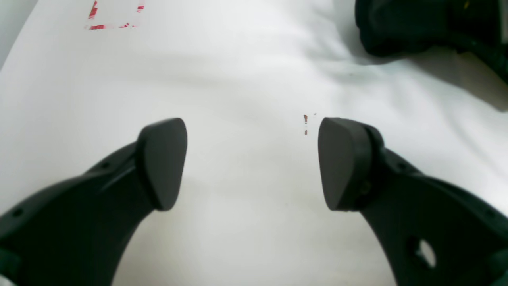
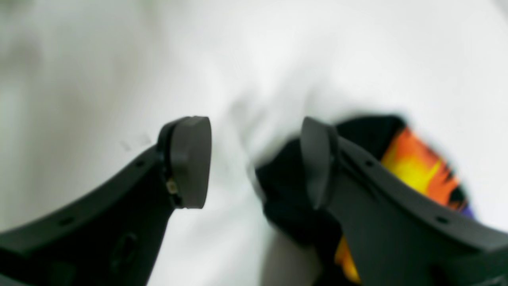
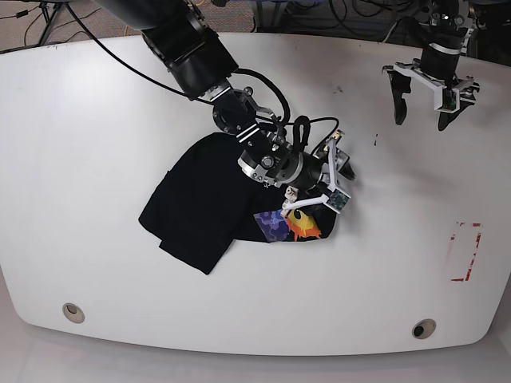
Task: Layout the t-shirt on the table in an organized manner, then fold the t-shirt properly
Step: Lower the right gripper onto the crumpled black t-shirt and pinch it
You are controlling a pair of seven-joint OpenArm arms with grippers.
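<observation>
The black t-shirt (image 3: 200,199) lies crumpled at the table's (image 3: 96,120) middle, with its yellow, orange and purple print (image 3: 292,225) showing at its right end. My right gripper (image 3: 330,188) hovers just above that printed end. In the blurred right wrist view the right gripper (image 2: 254,165) is open, with bare white table under its left finger and the t-shirt's (image 2: 285,186) black edge and print (image 2: 416,167) beneath and behind its right finger. Nothing is pinched. My left gripper (image 3: 421,116) hangs open over bare table at the far right; the left wrist view shows the left gripper (image 1: 252,163) holding nothing.
A red tape rectangle (image 3: 465,251) marks the table near the right front, and red tape (image 1: 113,18) also shows in the left wrist view. Two grommet holes (image 3: 73,312) (image 3: 423,329) sit near the front edge. A dark mass (image 1: 428,24) fills the left wrist view's top right corner.
</observation>
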